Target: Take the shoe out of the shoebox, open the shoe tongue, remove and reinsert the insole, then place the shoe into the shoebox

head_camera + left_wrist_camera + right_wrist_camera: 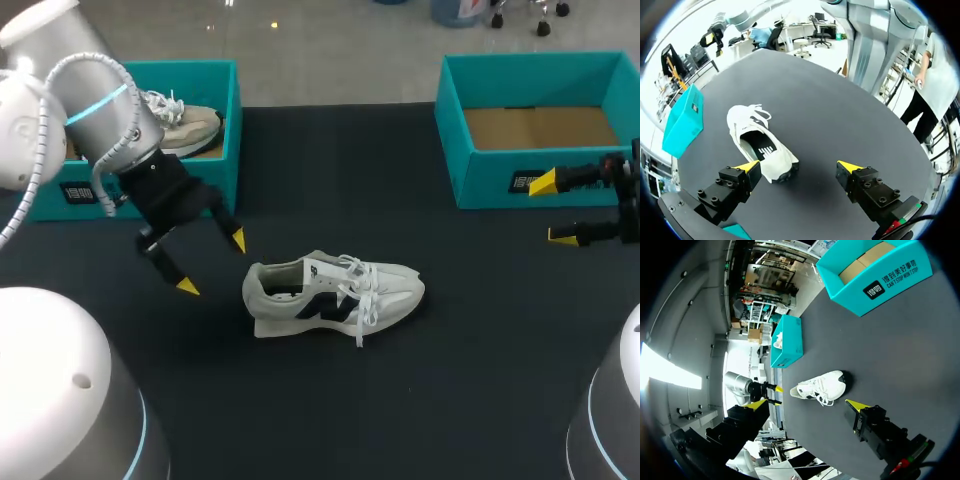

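Observation:
A white shoe (330, 295) with a dark side mark lies on its sole in the middle of the black table, toe to the right. My left gripper (212, 263) hangs open just left of the shoe's heel, touching nothing. In the left wrist view the shoe (760, 145) lies ahead of the open gripper (799, 167), with its heel close to one fingertip and the insole showing inside. My right gripper (553, 210) stands open at the right edge, in front of the empty teal shoebox (540, 125). From the right wrist, the shoe (822, 385) lies well ahead of that gripper (807, 404).
A second teal shoebox (225, 110) at the back left holds another pale shoe (185, 120). Both boxes show in the right wrist view, the empty one (875, 277) and the far one (787, 342). Bare black table lies in front of the shoe.

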Robot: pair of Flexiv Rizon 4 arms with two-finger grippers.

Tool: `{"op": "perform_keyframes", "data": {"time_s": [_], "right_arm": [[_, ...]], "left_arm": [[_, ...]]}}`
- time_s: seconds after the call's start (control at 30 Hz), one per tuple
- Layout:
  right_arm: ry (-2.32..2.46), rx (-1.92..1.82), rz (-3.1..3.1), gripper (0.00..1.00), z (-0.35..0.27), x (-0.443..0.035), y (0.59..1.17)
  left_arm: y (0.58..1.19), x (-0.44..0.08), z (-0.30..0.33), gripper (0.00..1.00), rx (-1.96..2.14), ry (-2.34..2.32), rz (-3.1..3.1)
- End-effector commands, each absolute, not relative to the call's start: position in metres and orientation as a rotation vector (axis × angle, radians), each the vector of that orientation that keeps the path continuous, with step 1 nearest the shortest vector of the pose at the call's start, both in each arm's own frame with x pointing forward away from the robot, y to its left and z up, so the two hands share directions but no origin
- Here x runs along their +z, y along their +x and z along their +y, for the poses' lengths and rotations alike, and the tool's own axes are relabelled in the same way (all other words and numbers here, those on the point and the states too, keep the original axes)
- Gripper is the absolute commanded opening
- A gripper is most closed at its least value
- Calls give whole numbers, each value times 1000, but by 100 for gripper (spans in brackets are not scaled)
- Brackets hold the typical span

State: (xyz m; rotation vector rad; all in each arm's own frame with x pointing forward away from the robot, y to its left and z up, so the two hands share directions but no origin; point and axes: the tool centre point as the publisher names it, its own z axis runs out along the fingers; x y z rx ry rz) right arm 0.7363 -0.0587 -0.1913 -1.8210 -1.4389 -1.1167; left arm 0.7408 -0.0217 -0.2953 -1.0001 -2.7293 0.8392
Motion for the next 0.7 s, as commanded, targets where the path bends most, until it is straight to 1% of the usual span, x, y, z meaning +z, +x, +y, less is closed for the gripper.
{"op": "perform_keyframes", "data": {"time_s": [0.03, 0.13, 0.7], "right_arm": [[-1826, -1113, -1440, 100, -58, -191, 736], [-1826, -1113, -1440, 100, -58, -191, 736], [-1826, -1113, -1440, 100, -58, -191, 736]], "left_arm": [[735, -298, -9, 100, 922, -775, -2817], [734, -302, 5, 100, 803, -694, -2857], [734, -302, 5, 100, 803, -694, -2857]]}}
